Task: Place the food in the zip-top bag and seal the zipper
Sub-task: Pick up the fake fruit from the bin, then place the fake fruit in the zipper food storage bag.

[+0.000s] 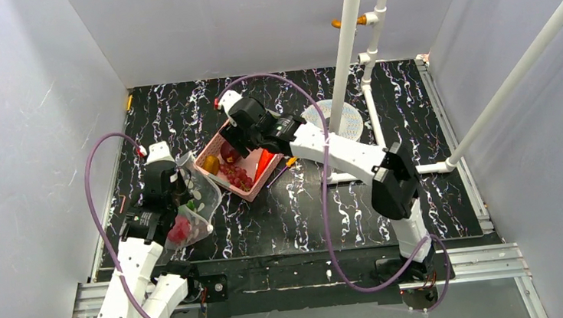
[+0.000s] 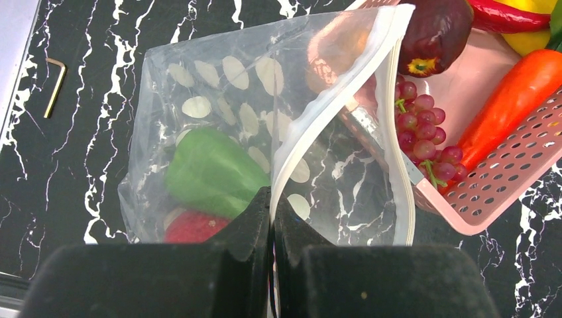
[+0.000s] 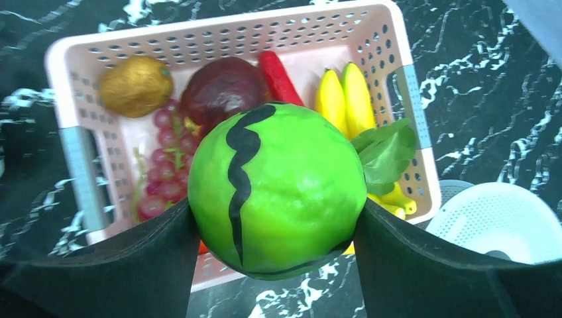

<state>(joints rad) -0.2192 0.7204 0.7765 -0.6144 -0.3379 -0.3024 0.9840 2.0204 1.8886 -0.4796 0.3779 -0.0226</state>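
The clear dotted zip-top bag (image 2: pixel 225 99) lies left of the pink basket, with a green piece (image 2: pixel 212 172) and a red piece (image 2: pixel 192 226) inside. My left gripper (image 2: pixel 272 199) is shut on the bag's white zipper strip (image 2: pixel 331 99), and the mouth gapes toward the basket. In the top view the bag (image 1: pixel 197 201) hangs at the left gripper (image 1: pixel 181 187). My right gripper (image 3: pixel 278 218) is shut on a green striped toy melon (image 3: pixel 278 192) above the basket (image 3: pixel 219 30). In the basket lie grapes (image 3: pixel 162 179), a brown-gold fruit (image 3: pixel 136 85), a dark red fruit (image 3: pixel 222 93), a chili (image 3: pixel 278 76), yellow bananas (image 3: pixel 344 96) and a leaf (image 3: pixel 388 149).
The pink basket (image 1: pixel 254 190) sits mid-table with the right gripper (image 1: pixel 232 144) over it. A white round strainer (image 1: pixel 336 119) lies to the right of it, beside white pipe uprights (image 1: pixel 349 45). A small hex key (image 2: pixel 53 86) lies at the table's left edge. Grey walls enclose the table.
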